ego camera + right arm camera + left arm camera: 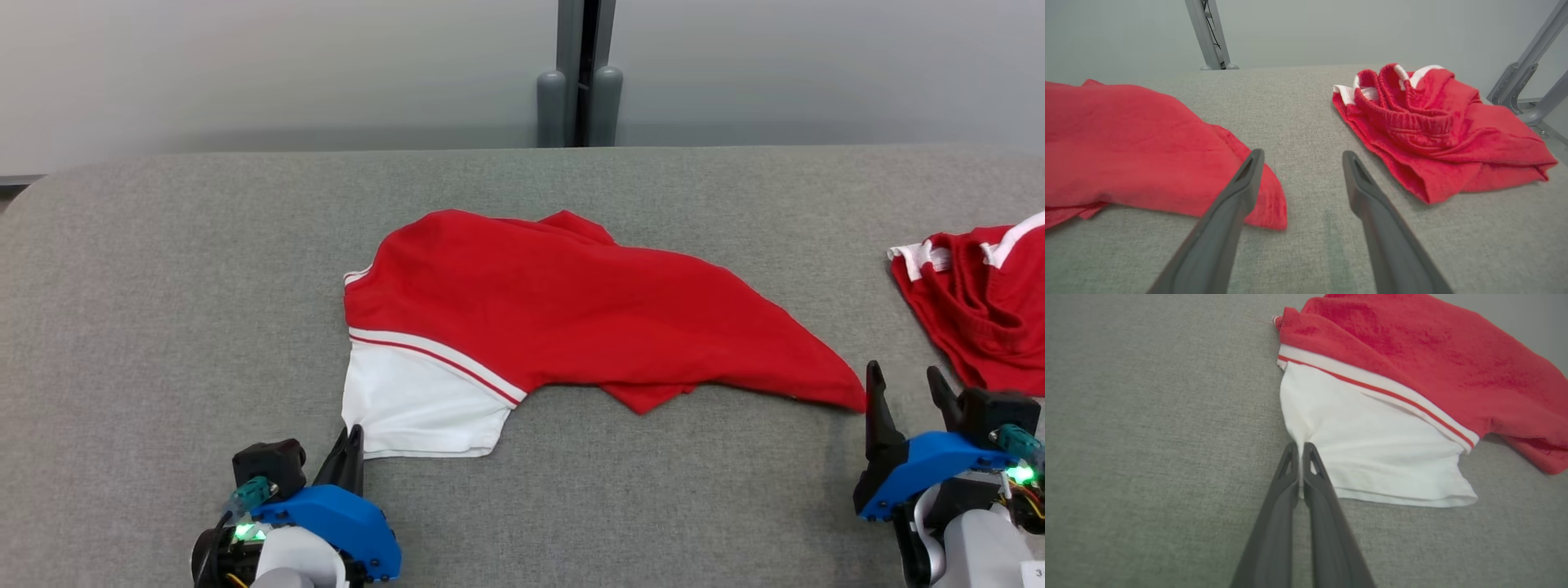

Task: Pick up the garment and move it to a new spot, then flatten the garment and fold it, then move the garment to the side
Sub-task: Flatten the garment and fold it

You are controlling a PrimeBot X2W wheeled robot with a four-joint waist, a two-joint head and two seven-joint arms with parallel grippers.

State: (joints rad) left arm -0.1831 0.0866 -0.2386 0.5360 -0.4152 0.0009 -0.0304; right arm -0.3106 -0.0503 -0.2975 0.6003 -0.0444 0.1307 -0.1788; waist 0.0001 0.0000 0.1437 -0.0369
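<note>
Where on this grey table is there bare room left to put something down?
The widest bare patch lies left of the red-and-white shirt, out to the left edge of the table. A strip runs behind it along the far edge. The right is crowded: the open right gripper stands in the narrow gap between shirt and red shorts.

Layout on the worktop (163,286)
The garment (571,310) is spread centrally; a second garment (980,302) (behind the right pincer (904,374)) is set close by at its right.

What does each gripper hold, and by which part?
The left gripper pinches the garment at the edge of its white sleeve; the right gripper holds nothing.
</note>
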